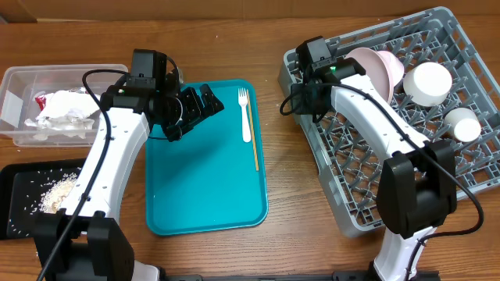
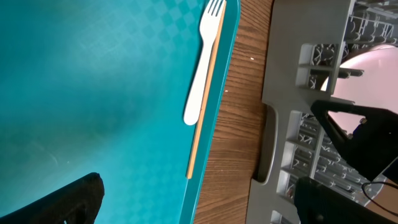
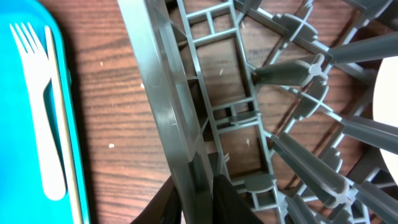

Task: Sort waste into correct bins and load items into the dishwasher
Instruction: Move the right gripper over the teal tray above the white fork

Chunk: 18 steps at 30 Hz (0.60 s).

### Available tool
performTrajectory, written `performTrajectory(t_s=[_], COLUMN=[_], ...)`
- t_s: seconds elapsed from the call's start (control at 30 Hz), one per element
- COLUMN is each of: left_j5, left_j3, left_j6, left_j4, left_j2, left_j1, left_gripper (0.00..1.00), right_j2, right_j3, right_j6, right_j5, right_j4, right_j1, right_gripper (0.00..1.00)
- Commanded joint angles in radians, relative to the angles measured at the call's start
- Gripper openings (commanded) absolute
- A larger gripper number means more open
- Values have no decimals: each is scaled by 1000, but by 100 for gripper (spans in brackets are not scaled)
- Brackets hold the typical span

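A white plastic fork [image 1: 244, 113] [image 2: 202, 68] [image 3: 40, 112] lies on the teal tray beside a thin wooden stick [image 1: 254, 140] [image 2: 202, 124] [image 3: 62, 124]. My left gripper [image 1: 191, 105] [image 2: 199, 208] hangs open over the tray, left of the fork, with nothing between its fingers. The grey dish rack [image 1: 469, 187] [image 3: 161, 93] holds the pink plate [image 1: 375, 66] [image 2: 373, 62], a white bowl [image 1: 428, 82] and a small cup [image 1: 462, 125]. At the rack's left wall, my right gripper [image 1: 301, 94] [image 3: 198, 186] has one finger on each side and is shut on it.
The teal serving tray [image 1: 203, 179] lies in the middle. A clear tub [image 1: 16, 78] at the far left holds crumpled napkins [image 1: 66, 109] and a red wrapper [image 1: 39, 99]. A black tray [image 1: 19, 187] in front of it carries beige crumbs [image 1: 58, 191].
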Motion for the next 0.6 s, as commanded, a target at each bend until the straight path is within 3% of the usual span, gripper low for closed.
performTrajectory(t_s=[0.0,0.57], left_j5=[-3,-2], left_j3=[6,6], left_j6=[20,19], left_j4=[0,-3], left_j2=[1,1], left_j1=[-4,-4], left_gripper=[100,100], right_j2=[1,1], right_j3=[-2,-2], right_j6=[68,331], right_j5=[40,82], right_j4=[3,155], right_j1=[-39,-100], right_gripper=[18,16])
